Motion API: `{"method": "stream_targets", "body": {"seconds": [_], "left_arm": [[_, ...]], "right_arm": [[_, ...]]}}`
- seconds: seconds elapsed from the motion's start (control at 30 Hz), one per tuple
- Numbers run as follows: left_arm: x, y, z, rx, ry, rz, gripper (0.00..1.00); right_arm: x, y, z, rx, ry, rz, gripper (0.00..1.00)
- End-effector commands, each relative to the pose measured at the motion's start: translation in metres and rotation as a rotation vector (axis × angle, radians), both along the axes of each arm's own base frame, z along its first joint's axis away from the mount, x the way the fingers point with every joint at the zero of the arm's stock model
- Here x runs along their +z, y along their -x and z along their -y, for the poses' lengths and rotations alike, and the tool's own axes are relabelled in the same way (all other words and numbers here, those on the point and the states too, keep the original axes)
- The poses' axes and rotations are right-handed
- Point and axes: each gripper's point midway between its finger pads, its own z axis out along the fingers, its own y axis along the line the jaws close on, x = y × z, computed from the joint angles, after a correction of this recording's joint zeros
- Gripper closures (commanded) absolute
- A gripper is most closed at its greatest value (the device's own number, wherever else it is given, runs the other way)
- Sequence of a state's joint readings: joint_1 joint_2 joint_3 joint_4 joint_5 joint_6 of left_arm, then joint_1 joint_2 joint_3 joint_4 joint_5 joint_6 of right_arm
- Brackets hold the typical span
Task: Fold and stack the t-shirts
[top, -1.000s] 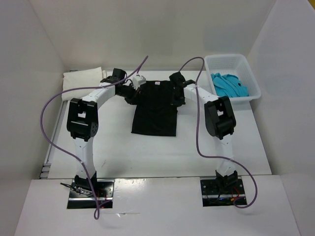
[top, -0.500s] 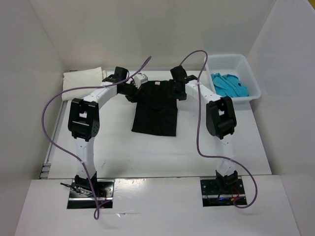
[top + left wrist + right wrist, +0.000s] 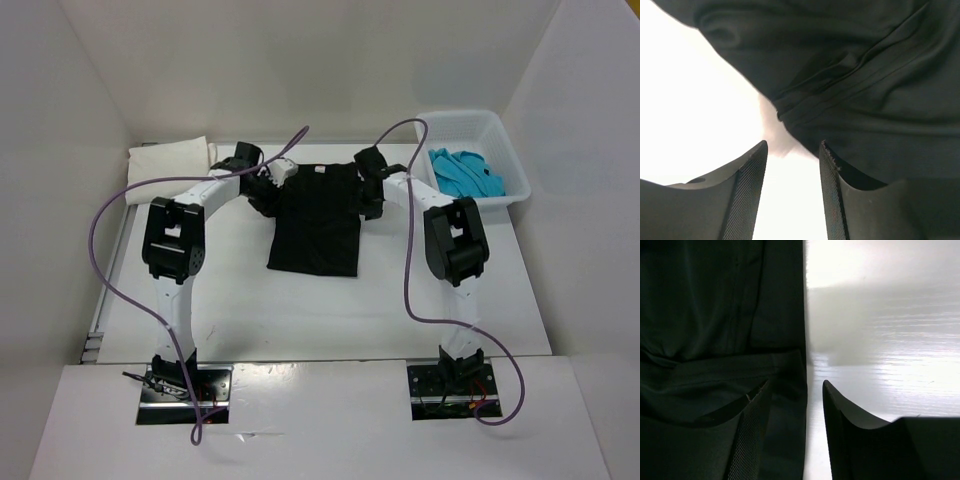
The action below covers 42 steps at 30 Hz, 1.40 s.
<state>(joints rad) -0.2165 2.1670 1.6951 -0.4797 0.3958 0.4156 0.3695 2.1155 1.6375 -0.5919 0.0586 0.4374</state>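
The black t-shirt (image 3: 315,225) lies flat mid-table, in a broad rectangle. My left gripper (image 3: 265,193) is at its upper left corner. In the left wrist view that gripper (image 3: 792,147) is open over bare table, with the black t-shirt (image 3: 860,85) just ahead and under the right finger. My right gripper (image 3: 371,203) is at the shirt's upper right corner. In the right wrist view it (image 3: 796,386) is open, and the black t-shirt's edge (image 3: 720,315) lies loose between its fingers. A cream-white t-shirt (image 3: 170,158) sits folded at the back left. The turquoise t-shirt (image 3: 465,172) is crumpled in the basket.
A white lattice basket (image 3: 470,122) stands at the back right against the wall. White walls close in the table on three sides. Purple cables (image 3: 405,250) loop over both arms.
Both grippers went from shut to open and let go of the black t-shirt's top corners. The shirt now rests flat; both wrists shifted slightly at its far end.
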Motion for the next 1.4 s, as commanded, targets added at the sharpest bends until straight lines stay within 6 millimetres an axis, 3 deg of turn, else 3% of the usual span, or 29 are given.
{"method": "stream_targets", "body": {"seconds": [0.0,0.1,0.13,0.17,0.23,0.37,0.4,0.6,0.67,0.77,0.83,0.9,0.93,1.03,1.1,1.13,1.27,1.37], "left_arm": [[-0.007,0.004,-0.012,0.035,-0.043,-0.024,0.46],[0.010,0.012,-0.016,0.039,-0.034,-0.028,0.43],[0.008,0.020,-0.018,0.047,-0.034,-0.051,0.43],[0.018,0.026,-0.017,0.040,-0.020,-0.044,0.43],[0.019,0.044,-0.018,0.033,-0.018,-0.081,0.43],[0.021,0.085,-0.016,-0.038,-0.047,-0.093,0.41],[0.012,0.099,-0.021,-0.044,-0.068,-0.125,0.41],[0.005,0.124,-0.027,-0.046,-0.083,-0.196,0.40],[0.006,0.127,-0.028,-0.046,-0.083,-0.196,0.38],[0.012,0.113,-0.026,-0.041,-0.081,-0.145,0.36],[0.031,0.089,-0.021,-0.039,-0.062,-0.057,0.35],[0.040,0.070,-0.020,-0.005,-0.043,-0.032,0.33],[0.050,0.052,-0.020,0.020,0.002,-0.022,0.32],[0.046,0.033,-0.020,0.066,0.072,-0.088,0.32],[0.039,0.033,-0.012,0.063,0.105,-0.142,0.32],[0.025,0.035,-0.010,0.056,0.113,-0.186,0.32],[0.004,0.044,-0.006,0.101,0.106,-0.284,0.32],[-0.002,0.052,-0.009,0.117,0.092,-0.329,0.32]], "right_arm": [[0.014,-0.015,-0.014,0.016,-0.071,0.064,0.50],[-0.005,-0.015,-0.016,0.020,-0.062,0.012,0.53],[-0.002,-0.018,-0.017,0.021,-0.065,0.020,0.69],[-0.002,-0.018,-0.015,0.015,-0.055,0.024,0.78],[0.003,-0.024,-0.016,0.002,-0.060,0.046,0.98],[0.018,-0.044,-0.005,-0.049,-0.045,0.107,1.00],[0.022,-0.047,-0.004,-0.063,-0.047,0.118,1.00],[0.033,-0.064,0.000,-0.097,-0.076,0.160,1.00],[0.019,-0.062,-0.002,-0.091,-0.072,0.127,1.00],[0.013,-0.063,0.008,-0.114,-0.076,0.105,0.91],[0.013,-0.063,0.008,-0.114,-0.076,0.105,0.73],[0.013,-0.064,0.011,-0.118,-0.083,0.102,0.45],[0.018,-0.066,0.008,-0.112,-0.096,0.110,0.43],[0.021,-0.064,0.007,-0.099,-0.098,0.107,0.42],[0.026,-0.059,0.009,-0.099,-0.101,0.113,0.42],[0.027,-0.058,0.009,-0.099,-0.103,0.118,0.42],[0.021,-0.052,0.008,-0.073,-0.103,0.098,0.42],[0.014,-0.047,0.008,-0.069,-0.104,0.078,0.42]]}}
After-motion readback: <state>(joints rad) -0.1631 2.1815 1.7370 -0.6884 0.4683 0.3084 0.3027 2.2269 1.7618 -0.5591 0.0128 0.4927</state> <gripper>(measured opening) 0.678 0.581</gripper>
